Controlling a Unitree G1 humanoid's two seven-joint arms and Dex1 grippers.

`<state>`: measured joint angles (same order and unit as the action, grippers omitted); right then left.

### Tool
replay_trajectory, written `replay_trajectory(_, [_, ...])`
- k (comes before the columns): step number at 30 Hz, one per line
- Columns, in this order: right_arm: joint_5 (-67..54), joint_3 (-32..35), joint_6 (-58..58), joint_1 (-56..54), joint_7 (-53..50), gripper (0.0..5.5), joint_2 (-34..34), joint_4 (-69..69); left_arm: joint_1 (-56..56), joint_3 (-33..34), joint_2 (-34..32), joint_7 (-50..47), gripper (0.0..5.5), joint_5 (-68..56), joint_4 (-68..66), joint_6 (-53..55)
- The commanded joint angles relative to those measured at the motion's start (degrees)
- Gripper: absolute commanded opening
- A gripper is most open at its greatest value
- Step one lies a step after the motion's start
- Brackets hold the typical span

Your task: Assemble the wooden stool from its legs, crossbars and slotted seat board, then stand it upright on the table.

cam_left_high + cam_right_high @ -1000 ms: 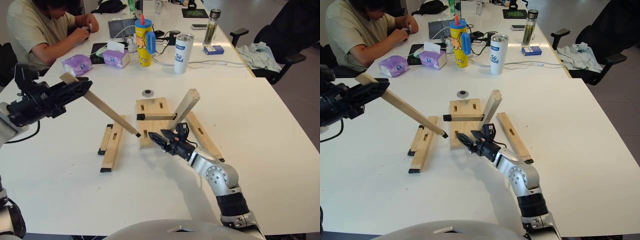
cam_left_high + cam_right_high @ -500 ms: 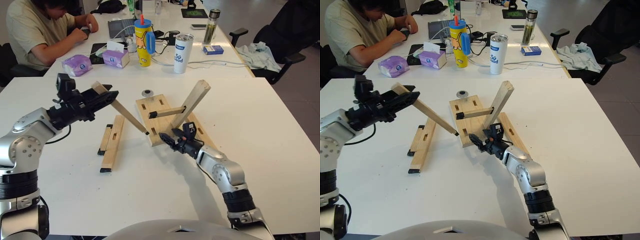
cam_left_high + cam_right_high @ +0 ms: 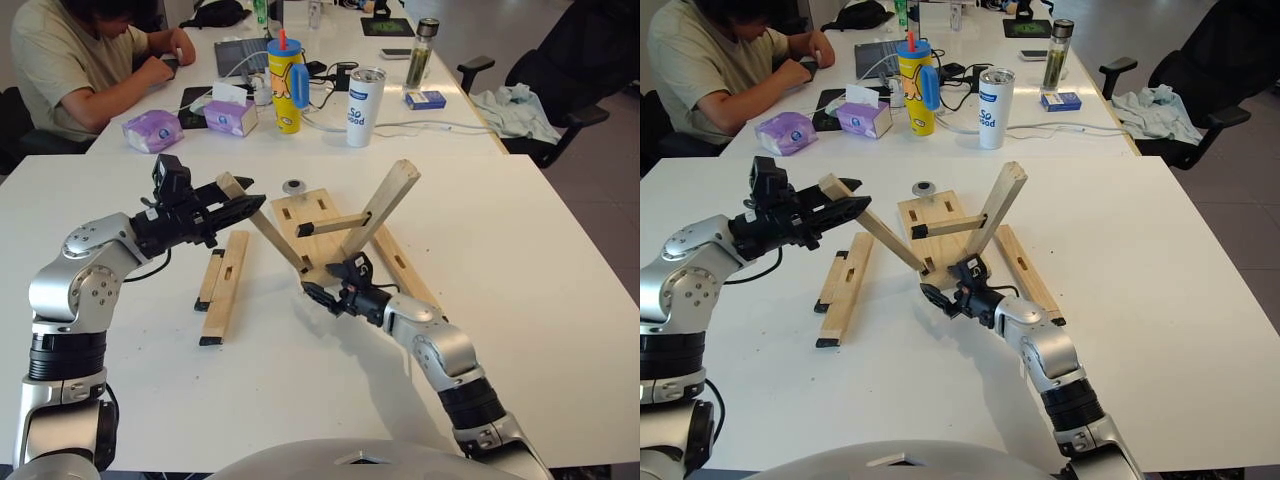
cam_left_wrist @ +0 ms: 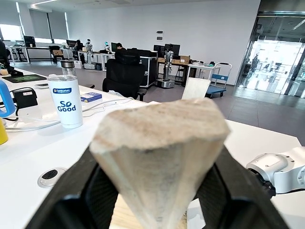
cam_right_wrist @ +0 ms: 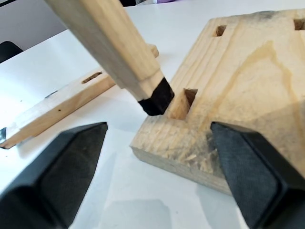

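Holding: my left gripper [image 3: 222, 206] is clamped on the upper end of a leg [image 3: 272, 232].
Leg axis: it slants down from that gripper, away from my left side, toward the near-left corner of the seat board [image 3: 312, 232].
Tip versus slot: the black tip [image 5: 155, 98] sits at the lip of the corner slot [image 5: 185, 101], on its outer side; I cannot tell that it has entered.
Seat board: on the worktop [image 3: 520, 250], between my two arms.
Right gripper: my right gripper [image 3: 328, 290] has its jaws spread wide and grips nothing, just off the board's near edge.
Judgement: the tip must shift inward over the slot and the leg stand steeper; the left arm carries that move.
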<state>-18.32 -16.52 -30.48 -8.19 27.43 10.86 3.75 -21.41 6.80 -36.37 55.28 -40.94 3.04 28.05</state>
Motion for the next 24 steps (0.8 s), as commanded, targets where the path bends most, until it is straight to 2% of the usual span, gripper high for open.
replay_trajectory(1, [1.5,-1.9,-4.3,1.2,0.8,4.01,0.9,-3.4,-1.1,-2.7,-0.7,2.7,2.07,4.4,-4.0,-1.4])
replay_trajectory(8, [1.2,-1.5,-6.0,0.8,0.9,4.01,0.7,-4.1,-2.2,-5.7,-3.3,6.7,2.07,7.8,-4.6,-1.8])
replay_trajectory(14, [1.4,-1.2,-7.7,0.4,0.0,4.01,0.5,-4.9,-8.0,-9.5,-6.8,10.2,2.07,10.4,-4.4,1.0])
replay_trajectory(20, [0.8,-1.6,-11.4,-0.4,-0.1,4.01,-0.2,-6.0,-14.6,-16.2,-2.5,11.2,2.07,14.6,-9.9,2.5])
replay_trajectory(24, [0.3,-1.5,-13.2,-0.9,0.0,4.01,-0.5,-6.8,-12.5,-17.6,0.1,10.7,2.07,14.8,-9.2,2.3])
